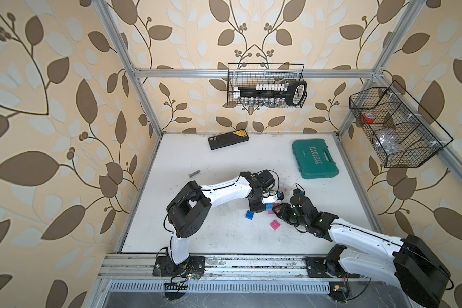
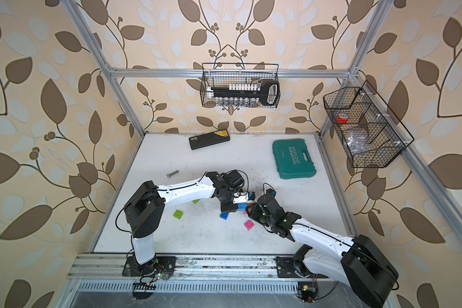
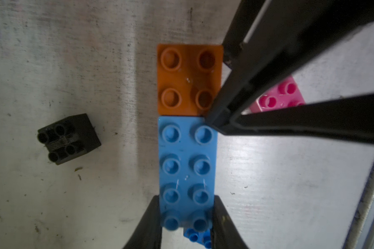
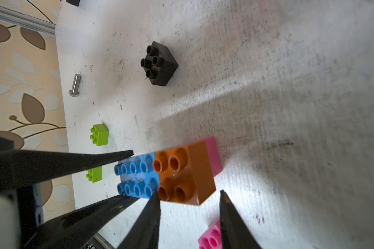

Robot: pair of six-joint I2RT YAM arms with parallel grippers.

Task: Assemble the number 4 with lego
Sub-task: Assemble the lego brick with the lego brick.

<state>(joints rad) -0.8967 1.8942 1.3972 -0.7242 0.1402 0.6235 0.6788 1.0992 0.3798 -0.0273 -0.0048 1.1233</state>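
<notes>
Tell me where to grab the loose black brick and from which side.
Take the black brick by two opposite flat side walls, coming down from above. It sits studs-up, apart from the orange brick, so its walls look free.

White arm links (image 1: pixel 224 190), black joint housings (image 1: pixel 188 210), thin black cables (image 2: pixel 116 219), tapered black end effector fingers (image 3: pixel 147 226), black base plates (image 1: pixel 198 262).

From my end: L arm (image 1: pixel 224 190) (white shell, black joints) has its elbow up, forearm out to mid-table, wrist bent down. L gripper (image 3: pixel 187 202) is pinched onto the sides of a long light blue studded plastic brick (image 3: pixel 187 163). R arm (image 1: pixel 358 234) comes in low from its base, R gripper (image 4: pixel 189 193) tilted down w/ jaws apart, nothing clamped, tips just beside the L gripper.
</notes>
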